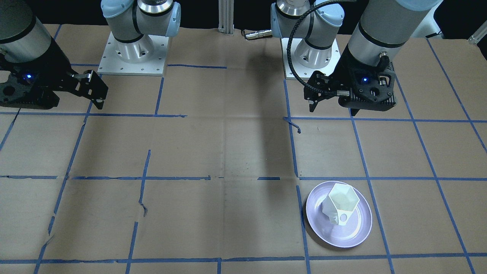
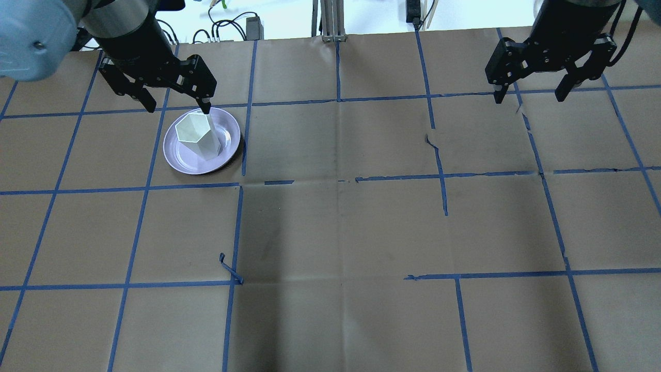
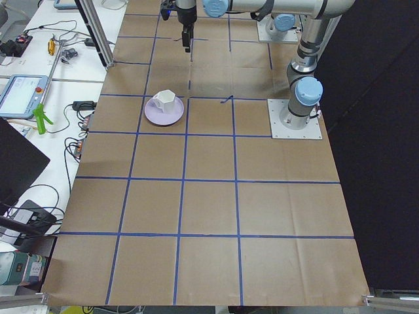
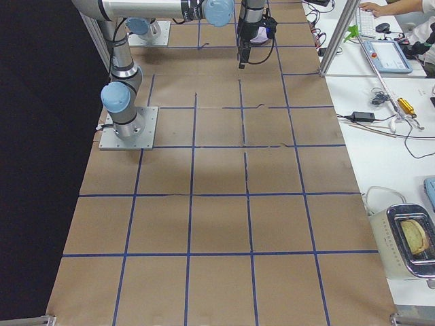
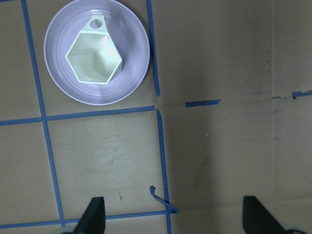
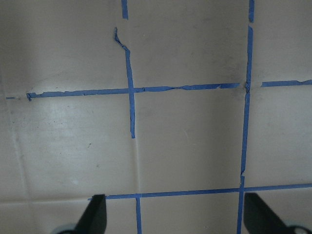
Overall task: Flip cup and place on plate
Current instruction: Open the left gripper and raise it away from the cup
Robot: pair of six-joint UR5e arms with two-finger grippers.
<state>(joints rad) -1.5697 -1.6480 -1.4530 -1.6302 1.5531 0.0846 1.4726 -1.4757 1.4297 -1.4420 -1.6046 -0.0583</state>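
cup upright on plate, blue tape just beside; left claw and right claw spread, empty.

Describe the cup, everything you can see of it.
The cup is small, white and faceted, glossy like ceramic or plastic. It has a hexagonal rim and angular sides that taper toward the base. Its angular handle has a round hole. It stands upright with the mouth up and looks empty inside. It sits near the middle of the plate, base on the plate's surface. Nothing else touches it. The left gripper is open and raised clear of it.
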